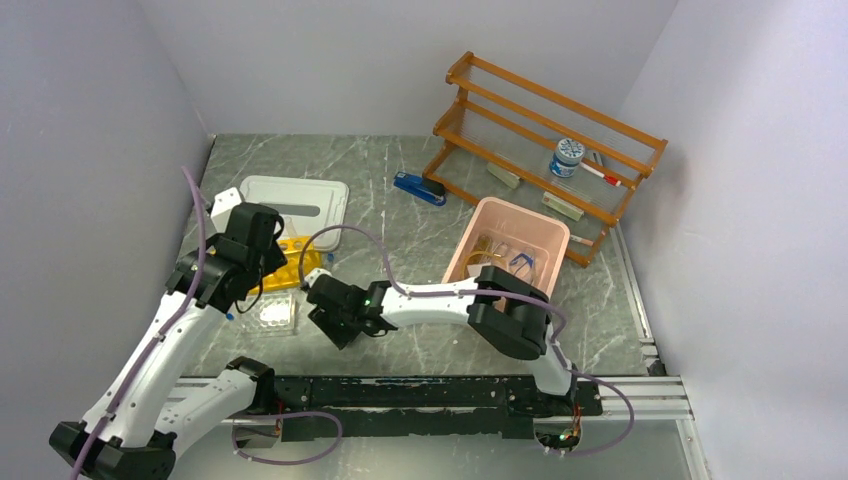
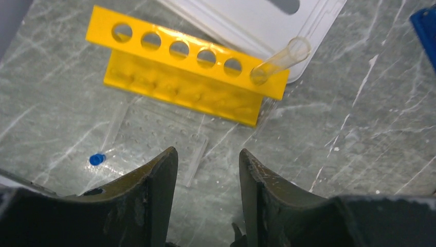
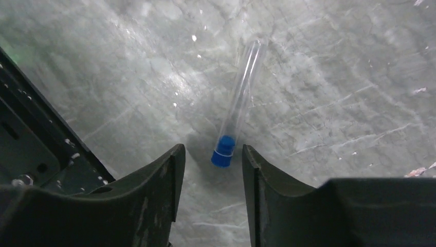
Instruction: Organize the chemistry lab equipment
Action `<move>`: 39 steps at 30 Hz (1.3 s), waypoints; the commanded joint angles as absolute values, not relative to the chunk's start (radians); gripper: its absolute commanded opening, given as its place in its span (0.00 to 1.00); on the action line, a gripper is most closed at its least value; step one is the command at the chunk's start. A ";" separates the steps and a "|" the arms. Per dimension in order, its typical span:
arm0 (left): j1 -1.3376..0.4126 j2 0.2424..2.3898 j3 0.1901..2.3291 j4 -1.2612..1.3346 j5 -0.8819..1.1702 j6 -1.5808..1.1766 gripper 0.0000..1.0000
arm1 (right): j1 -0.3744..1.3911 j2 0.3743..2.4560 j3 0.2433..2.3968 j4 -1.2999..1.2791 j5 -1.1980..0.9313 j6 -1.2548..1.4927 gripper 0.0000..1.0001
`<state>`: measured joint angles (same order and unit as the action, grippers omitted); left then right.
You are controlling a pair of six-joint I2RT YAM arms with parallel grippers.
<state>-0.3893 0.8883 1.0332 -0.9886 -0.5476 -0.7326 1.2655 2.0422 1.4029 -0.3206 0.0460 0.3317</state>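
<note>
In the right wrist view a clear blue-capped tube (image 3: 240, 98) lies flat on the grey marble table. Its cap end points at my right gripper (image 3: 212, 150), which is open and low over the table, the cap just beyond the fingertips. My left gripper (image 2: 208, 154) is open and empty above a yellow tube rack (image 2: 175, 77). One uncapped clear tube (image 2: 282, 60) leans in the rack's rightmost hole. A small blue cap (image 2: 96, 159) lies on the table left of my left fingers. The white flat plastic lid lies behind the rack. Goggles (image 1: 518, 264) and tan tubing (image 1: 487, 250) lie in the pink bin (image 1: 480, 212).
A clear well plate (image 2: 159, 136) lies in front of the yellow rack. A blue stapler (image 1: 420, 187) lies mid-table at the back. A wooden shelf (image 1: 545, 150) at back right holds a blue-capped bottle (image 1: 567, 157). Grey walls close in on both sides.
</note>
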 commanded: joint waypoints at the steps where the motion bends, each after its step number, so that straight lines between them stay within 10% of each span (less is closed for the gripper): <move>1: -0.367 0.896 0.995 -1.019 -0.479 -0.790 0.51 | 1.271 2.081 1.428 -0.350 0.157 0.325 0.45; 14: -0.308 0.956 1.010 -0.981 -0.432 -0.782 0.49 | 1.256 2.065 1.350 -0.332 0.306 0.333 0.06; 27: -0.303 1.003 0.716 -0.763 -0.292 -0.832 0.81 | 1.088 1.819 1.127 -0.132 0.193 0.356 0.04; 39: -0.304 1.002 0.567 -0.644 -0.192 -0.853 0.65 | 1.013 1.823 1.116 -0.085 0.110 0.364 0.04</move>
<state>-0.3099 0.9913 0.5777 -0.7006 -0.2432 -0.8261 1.0176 1.8347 1.1255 -0.1204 0.1356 0.3580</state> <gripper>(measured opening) 0.674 0.116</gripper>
